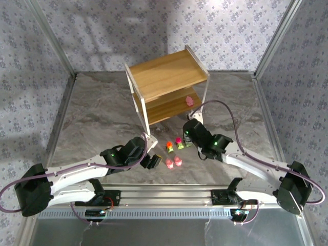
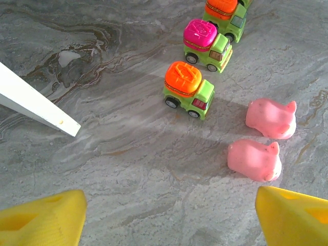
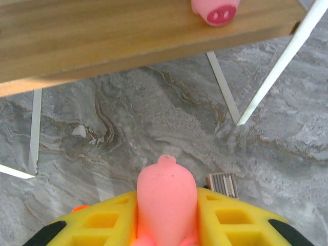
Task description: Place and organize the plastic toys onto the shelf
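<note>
Right wrist view: the right gripper (image 3: 166,215) is clamped on a pink pig (image 3: 165,195). Its yellow fingers (image 3: 225,220) press against the toy's two flanks, and the pig's rounded end sticks out forward between them. Gripper and pig are over the grey table (image 3: 154,123), just in front of the shelf (image 3: 102,41) and short of its lower board. A second pig (image 3: 215,10) sits on that lower board near its right end, snout toward the camera, partly cut by the frame. The top board is bare in the top external view.

The left gripper (image 2: 169,220) is wide open, with its two yellow fingers (image 2: 43,220) far apart at the bottom corners of the left wrist view. Only bare table lies between them, and they touch no toy. Ahead of it three trucks stand in a line running away from the camera. The nearest has an orange top (image 2: 188,89), the next a magenta top (image 2: 207,45), and the far one an orange top (image 2: 225,15), cut by the frame edge. Two more pigs lie on the table side by side, just right of the nearest truck, one (image 2: 271,119) slightly beyond the other (image 2: 255,160). The nearer one is close to the right-hand finger but apart from it. A white shelf leg (image 2: 36,105) slants in from the left

In the top external view this gripper sits just left of the toy cluster, near the shelf's front left leg
</note>
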`<control>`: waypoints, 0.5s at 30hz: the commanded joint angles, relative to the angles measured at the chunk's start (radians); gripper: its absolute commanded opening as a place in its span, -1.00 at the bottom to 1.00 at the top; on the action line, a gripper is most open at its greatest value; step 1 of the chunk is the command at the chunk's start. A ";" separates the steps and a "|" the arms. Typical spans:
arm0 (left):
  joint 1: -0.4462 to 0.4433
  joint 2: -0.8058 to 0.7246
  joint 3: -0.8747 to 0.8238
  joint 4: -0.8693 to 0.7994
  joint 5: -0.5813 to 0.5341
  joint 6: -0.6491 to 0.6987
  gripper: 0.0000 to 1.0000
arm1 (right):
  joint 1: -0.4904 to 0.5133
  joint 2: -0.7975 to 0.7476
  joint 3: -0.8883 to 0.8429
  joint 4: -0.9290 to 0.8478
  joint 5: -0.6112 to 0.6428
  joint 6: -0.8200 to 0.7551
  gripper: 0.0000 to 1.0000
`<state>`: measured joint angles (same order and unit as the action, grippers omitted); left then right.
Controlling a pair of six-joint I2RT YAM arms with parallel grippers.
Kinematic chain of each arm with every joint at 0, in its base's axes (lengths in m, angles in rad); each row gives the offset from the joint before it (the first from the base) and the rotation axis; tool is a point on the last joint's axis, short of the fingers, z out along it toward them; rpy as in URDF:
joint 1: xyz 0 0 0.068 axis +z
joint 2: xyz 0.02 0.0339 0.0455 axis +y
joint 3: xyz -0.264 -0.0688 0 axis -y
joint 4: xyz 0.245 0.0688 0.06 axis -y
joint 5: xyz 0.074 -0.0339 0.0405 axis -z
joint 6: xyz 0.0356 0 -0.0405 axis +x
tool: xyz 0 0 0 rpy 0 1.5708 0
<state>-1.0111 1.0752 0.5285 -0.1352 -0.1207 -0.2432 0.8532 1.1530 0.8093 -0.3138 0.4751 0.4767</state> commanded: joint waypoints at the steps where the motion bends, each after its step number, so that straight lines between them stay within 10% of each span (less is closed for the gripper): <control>1: -0.007 0.002 0.024 -0.006 -0.005 0.018 0.71 | -0.026 0.024 0.051 0.034 -0.031 -0.054 -0.39; 15: -0.007 0.000 0.024 -0.007 -0.007 0.019 0.71 | -0.099 0.128 0.164 0.088 -0.095 -0.128 -0.39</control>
<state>-1.0111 1.0752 0.5285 -0.1356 -0.1207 -0.2428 0.7689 1.2629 0.9375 -0.2508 0.4015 0.3824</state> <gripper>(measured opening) 0.855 0.308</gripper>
